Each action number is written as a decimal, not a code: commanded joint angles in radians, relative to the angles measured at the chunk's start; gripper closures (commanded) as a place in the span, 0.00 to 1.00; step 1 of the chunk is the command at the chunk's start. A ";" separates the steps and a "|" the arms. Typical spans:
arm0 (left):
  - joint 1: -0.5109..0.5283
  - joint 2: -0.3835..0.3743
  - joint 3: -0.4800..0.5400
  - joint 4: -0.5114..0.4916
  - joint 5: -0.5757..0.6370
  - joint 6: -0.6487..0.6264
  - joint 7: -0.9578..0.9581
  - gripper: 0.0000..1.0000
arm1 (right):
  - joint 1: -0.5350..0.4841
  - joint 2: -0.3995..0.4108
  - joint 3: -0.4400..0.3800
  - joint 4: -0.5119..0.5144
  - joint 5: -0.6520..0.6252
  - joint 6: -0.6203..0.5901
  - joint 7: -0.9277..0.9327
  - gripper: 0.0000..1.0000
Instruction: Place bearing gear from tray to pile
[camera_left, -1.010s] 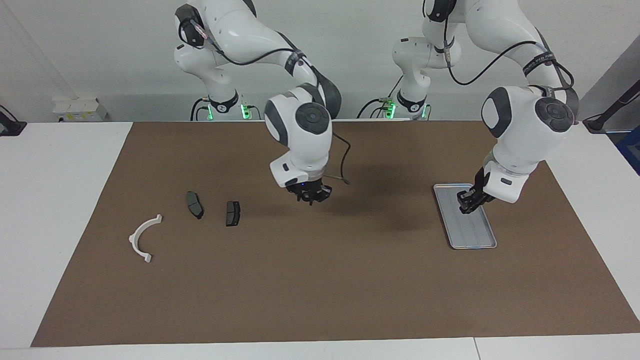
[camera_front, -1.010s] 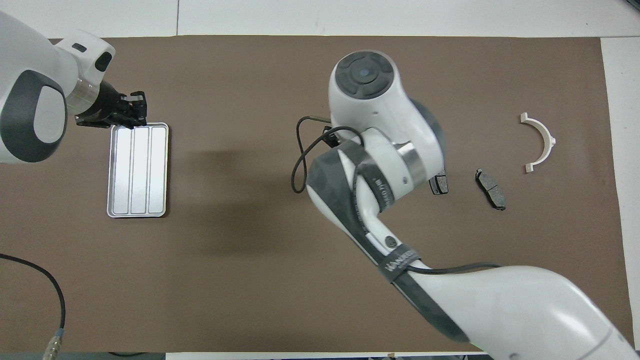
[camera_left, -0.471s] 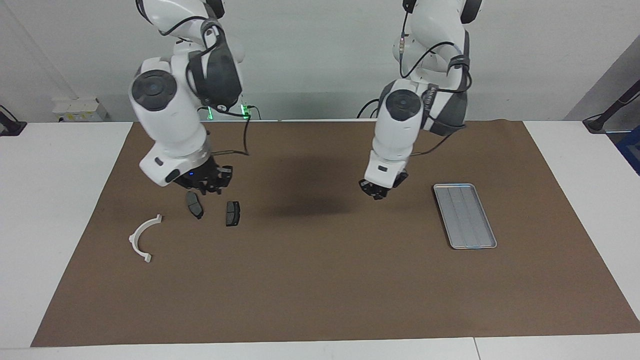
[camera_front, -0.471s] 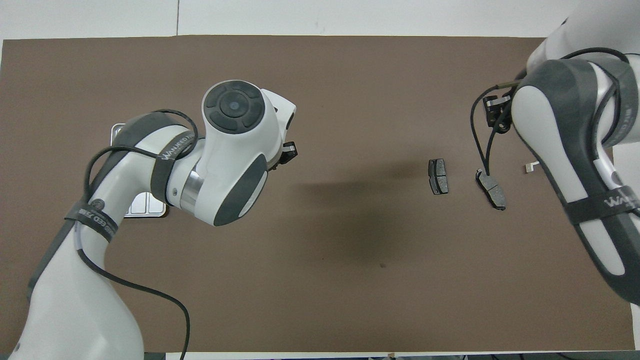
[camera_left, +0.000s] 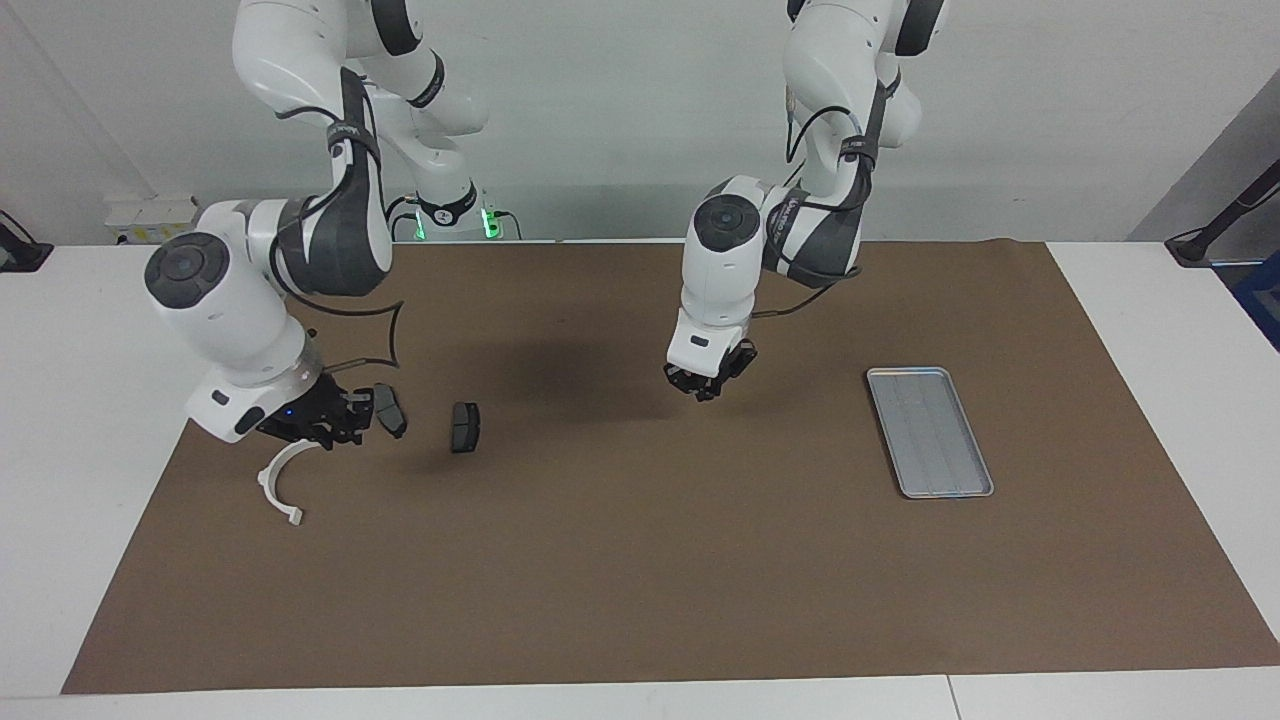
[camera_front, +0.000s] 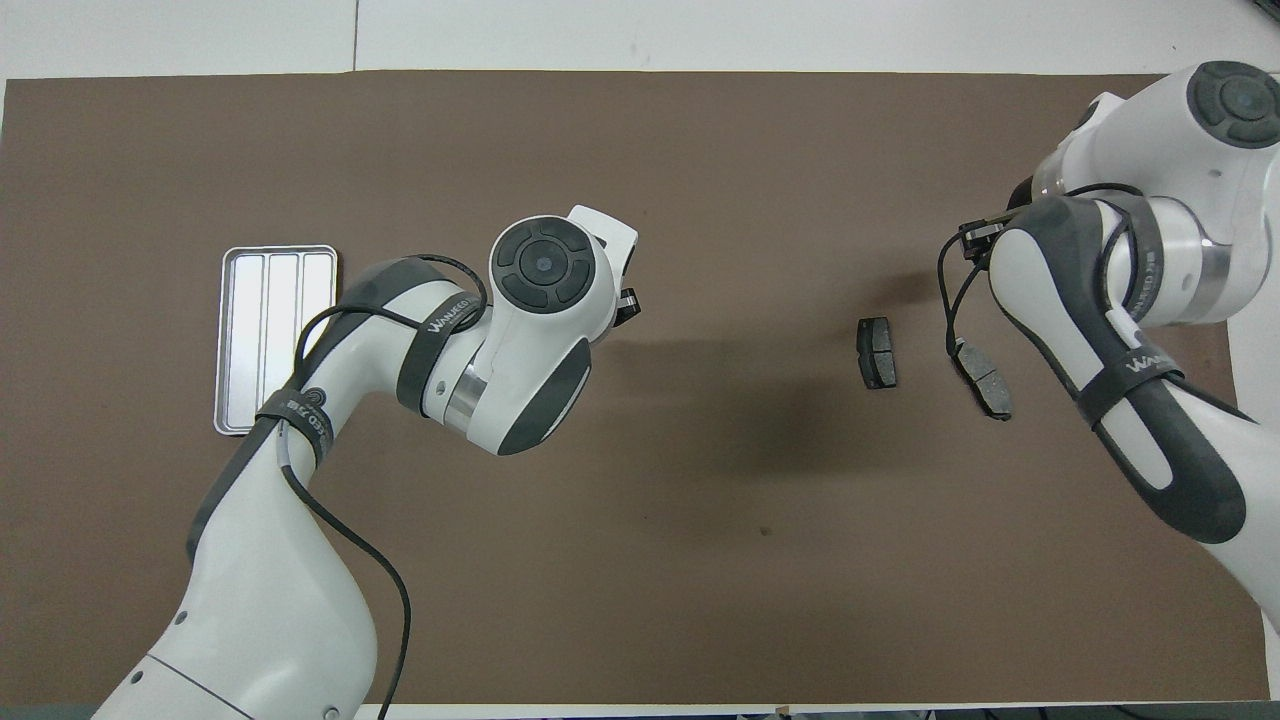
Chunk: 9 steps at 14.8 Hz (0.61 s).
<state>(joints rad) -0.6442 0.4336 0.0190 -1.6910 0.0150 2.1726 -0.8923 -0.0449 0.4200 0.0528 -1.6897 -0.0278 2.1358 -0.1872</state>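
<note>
my right gripper (camera_left: 335, 428) hangs low over the pile, over the upper end of the white bracket (camera_left: 277, 487) and just beside the nearer-to-it dark pad (camera_left: 390, 410) — whether its fingers are parted or gripping anything, i cannot tell. the second dark pad (camera_left: 465, 427) lies a little toward the mat's (camera_left: 640, 560) middle. my left gripper (camera_left: 706, 386) hovers over bare mat, fingertips clenched on something. the tray (camera_left: 930, 432) sits at my left arm's end — no bearing gear shows in it.

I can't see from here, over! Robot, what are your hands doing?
Left gripper holding something, over bare mat mid-table. Right gripper low over the white bracket, beside two dark pads. Tray looks empty. Nothing in the way.
</note>
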 joint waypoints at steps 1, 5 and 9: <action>-0.046 0.010 0.019 -0.032 -0.007 0.062 -0.046 1.00 | -0.010 0.041 0.007 -0.041 -0.004 0.119 -0.015 1.00; -0.093 0.004 0.022 -0.073 -0.006 0.085 -0.108 1.00 | -0.023 0.108 0.007 -0.038 -0.021 0.228 -0.029 1.00; -0.118 -0.012 0.022 -0.144 -0.006 0.119 -0.140 1.00 | -0.021 0.115 0.007 -0.038 -0.021 0.240 -0.026 1.00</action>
<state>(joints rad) -0.7418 0.4576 0.0209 -1.7624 0.0145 2.2464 -1.0075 -0.0526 0.5313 0.0512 -1.7256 -0.0381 2.3594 -0.1885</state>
